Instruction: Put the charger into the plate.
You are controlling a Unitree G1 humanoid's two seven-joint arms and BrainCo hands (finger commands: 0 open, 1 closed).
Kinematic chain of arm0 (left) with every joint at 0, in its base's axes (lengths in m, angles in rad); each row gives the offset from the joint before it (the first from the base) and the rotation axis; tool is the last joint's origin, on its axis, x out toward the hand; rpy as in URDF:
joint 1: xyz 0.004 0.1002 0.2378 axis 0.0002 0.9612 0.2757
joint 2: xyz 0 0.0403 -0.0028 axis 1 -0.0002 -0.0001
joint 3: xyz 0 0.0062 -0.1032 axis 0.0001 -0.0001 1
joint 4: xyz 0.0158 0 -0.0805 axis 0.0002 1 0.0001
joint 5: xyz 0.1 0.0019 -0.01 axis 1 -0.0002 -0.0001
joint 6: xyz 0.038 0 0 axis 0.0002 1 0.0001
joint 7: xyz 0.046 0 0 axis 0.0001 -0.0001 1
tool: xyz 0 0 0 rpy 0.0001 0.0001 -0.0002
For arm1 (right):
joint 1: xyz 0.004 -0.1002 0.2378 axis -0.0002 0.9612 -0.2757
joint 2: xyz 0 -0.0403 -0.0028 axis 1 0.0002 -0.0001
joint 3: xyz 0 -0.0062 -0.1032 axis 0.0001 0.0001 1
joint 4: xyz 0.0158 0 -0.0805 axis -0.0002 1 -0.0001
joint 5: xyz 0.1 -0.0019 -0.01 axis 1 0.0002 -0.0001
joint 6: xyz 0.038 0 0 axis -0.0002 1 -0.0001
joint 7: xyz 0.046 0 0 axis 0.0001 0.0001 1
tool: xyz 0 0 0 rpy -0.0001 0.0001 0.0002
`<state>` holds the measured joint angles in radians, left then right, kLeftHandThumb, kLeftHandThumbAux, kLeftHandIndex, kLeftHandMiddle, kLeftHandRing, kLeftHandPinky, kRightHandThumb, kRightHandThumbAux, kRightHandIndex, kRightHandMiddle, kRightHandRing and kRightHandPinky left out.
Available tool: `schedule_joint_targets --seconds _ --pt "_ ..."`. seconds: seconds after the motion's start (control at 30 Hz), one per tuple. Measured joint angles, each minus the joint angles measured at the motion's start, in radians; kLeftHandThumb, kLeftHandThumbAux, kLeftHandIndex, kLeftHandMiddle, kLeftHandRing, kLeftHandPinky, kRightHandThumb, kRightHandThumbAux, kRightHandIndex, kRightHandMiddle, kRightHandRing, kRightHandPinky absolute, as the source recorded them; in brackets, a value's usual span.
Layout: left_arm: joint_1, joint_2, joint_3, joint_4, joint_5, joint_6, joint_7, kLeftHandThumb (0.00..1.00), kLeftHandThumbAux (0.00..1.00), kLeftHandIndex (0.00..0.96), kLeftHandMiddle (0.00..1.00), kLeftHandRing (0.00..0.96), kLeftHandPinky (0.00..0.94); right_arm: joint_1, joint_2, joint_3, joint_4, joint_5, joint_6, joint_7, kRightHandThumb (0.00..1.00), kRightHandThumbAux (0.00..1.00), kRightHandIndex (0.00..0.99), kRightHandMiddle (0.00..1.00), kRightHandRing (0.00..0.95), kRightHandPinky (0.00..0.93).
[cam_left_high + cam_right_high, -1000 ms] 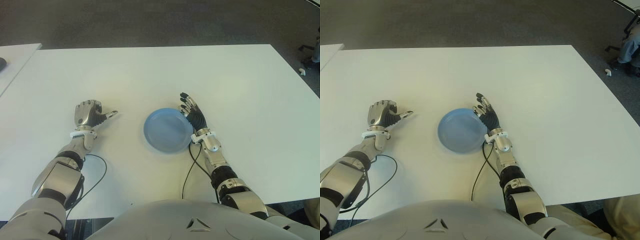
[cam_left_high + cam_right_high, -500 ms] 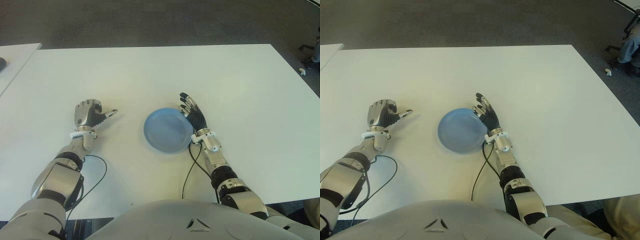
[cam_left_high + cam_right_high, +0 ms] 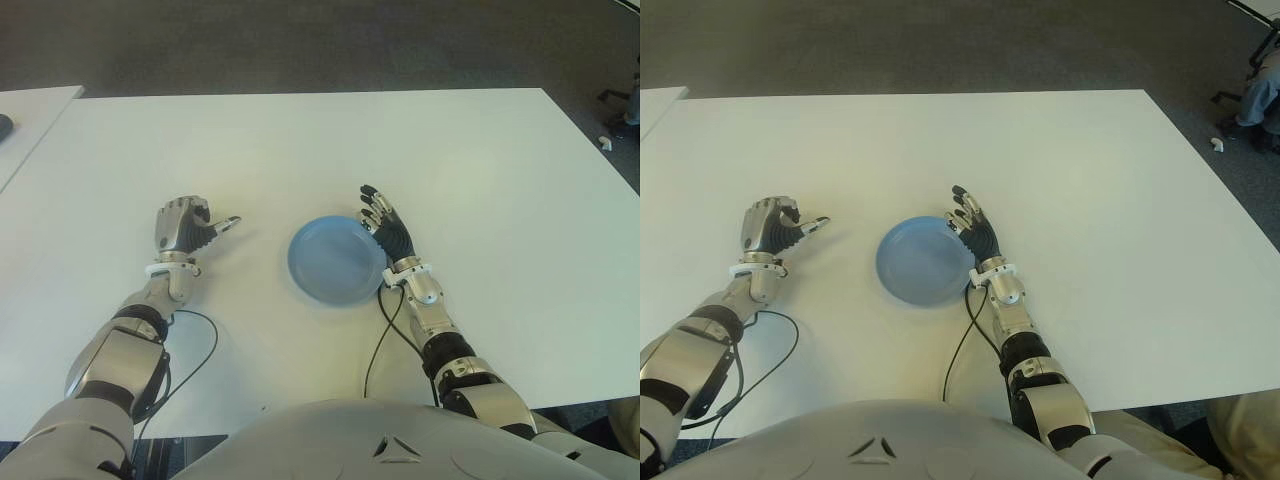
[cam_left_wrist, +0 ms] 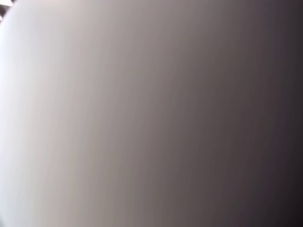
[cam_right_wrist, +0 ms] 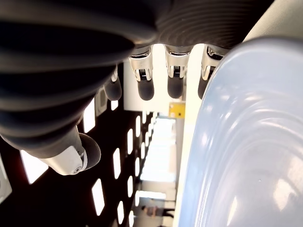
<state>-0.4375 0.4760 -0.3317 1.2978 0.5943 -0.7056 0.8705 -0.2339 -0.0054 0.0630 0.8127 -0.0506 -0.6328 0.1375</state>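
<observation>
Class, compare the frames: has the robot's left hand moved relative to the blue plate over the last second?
Yes. The left hand has shifted slightly toward the blue plate, which has stayed put beside the right hand.

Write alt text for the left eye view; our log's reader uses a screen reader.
An empty blue plate sits on a white table, the open right hand at its right edge. The left hand, fingers curled, is farther left. No charger shows.

A plain light-blue plate (image 3: 335, 262) sits mid-frame on a white table (image 3: 300, 150); dark grey floor (image 3: 300, 40) fills the frame's top.
</observation>
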Motion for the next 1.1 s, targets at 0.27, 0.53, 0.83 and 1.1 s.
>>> schedule_joint_targets --seconds 0.27,0.53,0.83,1.1 --pt "-0.001 -0.041 0.001 -0.033 -0.004 -0.077 0.000 0.637 0.444 0.811 0.865 0.869 0.882 0.000 0.000 0.002 0.000 0.000 -0.001 0.000 0.071 0.594 0.021 0.039 0.044 0.094" --pt "-0.017 -0.069 0.001 -0.085 -0.005 -0.165 0.000 0.712 0.418 0.785 0.862 0.870 0.901 0.000 0.000 0.003 0.000 0.000 -0.001 0.001 0.097 0.582 0.027 0.046 0.048 0.100" --pt "-0.061 -0.092 0.000 -0.131 -0.002 -0.203 0.000 0.700 0.416 0.789 0.864 0.870 0.908 0.000 0.001 0.003 0.001 0.000 -0.001 0.002 0.109 0.584 0.030 0.052 0.056 0.105" --pt "-0.089 -0.100 -0.003 -0.197 0.016 -0.218 0.000 0.709 0.439 0.802 0.867 0.873 0.893 -0.001 0.002 0.003 0.001 0.000 -0.001 0.001 0.107 0.584 0.029 0.044 0.044 0.085"
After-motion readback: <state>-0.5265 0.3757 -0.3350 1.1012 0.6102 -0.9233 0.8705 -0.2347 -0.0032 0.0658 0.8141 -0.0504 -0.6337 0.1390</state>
